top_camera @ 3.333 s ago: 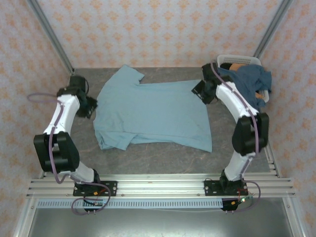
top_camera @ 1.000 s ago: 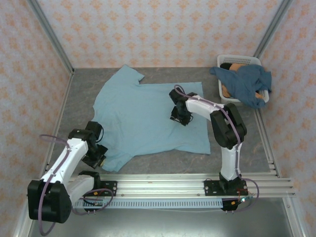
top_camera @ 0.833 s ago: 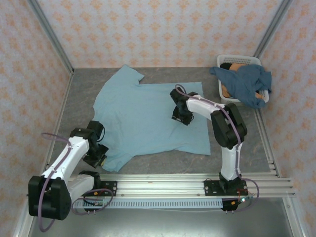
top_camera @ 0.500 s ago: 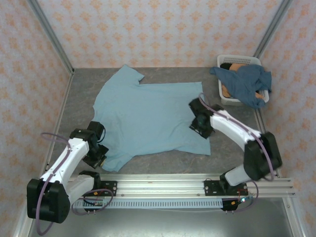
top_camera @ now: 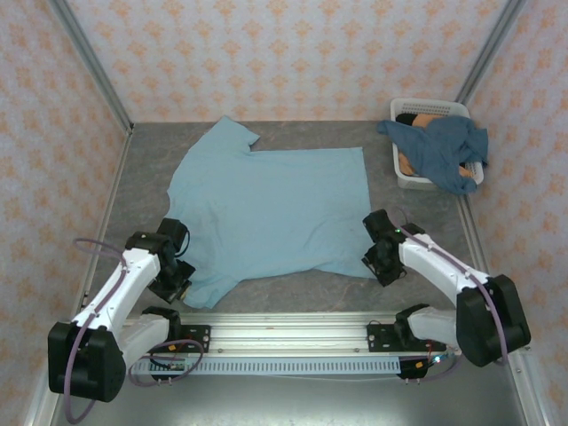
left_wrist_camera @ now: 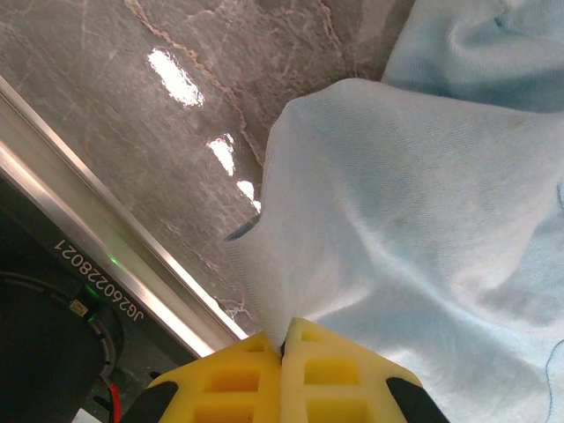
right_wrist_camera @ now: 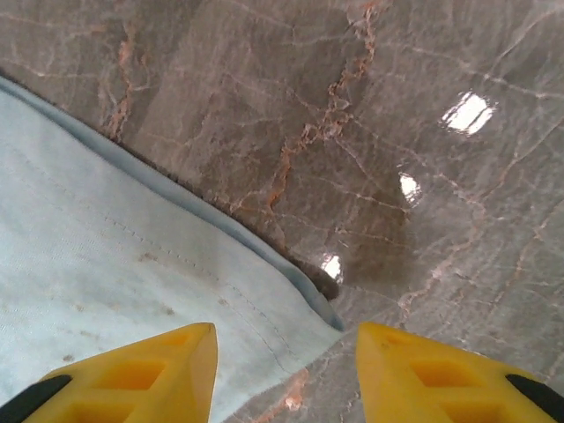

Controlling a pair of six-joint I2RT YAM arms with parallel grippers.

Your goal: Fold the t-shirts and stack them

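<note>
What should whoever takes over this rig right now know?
Left pincer: shut on the near-left sleeve of the light blue t-shirt.
Right pincer: open, over that shirt's near-right hem corner, gripping nothing.
Things: the light blue t-shirt lies spread flat on the table. The darker blue t-shirt is draped over the white basket at far right.
Done: light blue t-shirt laid out, no fold made.
Left: grip the hem corner and fold the light blue t-shirt, then fetch, fold and stack the darker one.
</note>
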